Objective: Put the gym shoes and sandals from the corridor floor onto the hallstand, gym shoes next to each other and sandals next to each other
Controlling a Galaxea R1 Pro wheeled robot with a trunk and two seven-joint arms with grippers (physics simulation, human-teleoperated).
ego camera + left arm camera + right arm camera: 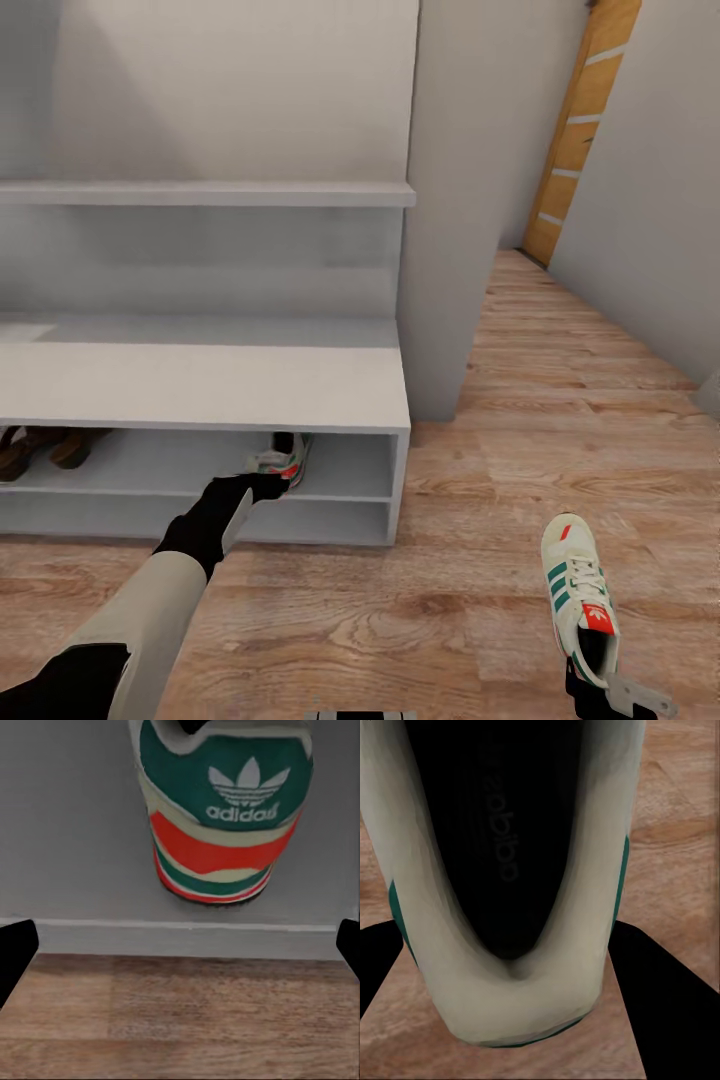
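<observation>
One gym shoe (287, 459) stands on the upper shelf of the hallstand (200, 385), heel outward; its green and red heel (225, 810) faces the left wrist camera. My left gripper (272, 487) is open just short of that heel, over the shelf's front edge, with its fingers (15, 952) spread wide. The second gym shoe (578, 598) is held above the corridor floor (400, 620) at the lower right, with my right gripper (597, 688) shut on its heel (517, 1005). The two brown sandals (40, 447) sit side by side at the left end of the same shelf.
A grey wall pillar (450, 200) rises at the rack's right end. Beyond it the corridor runs back to a wooden door (585, 130). A floating shelf (200, 193) hangs above the bench top. A lower shelf level (200, 520) lies under the shoes.
</observation>
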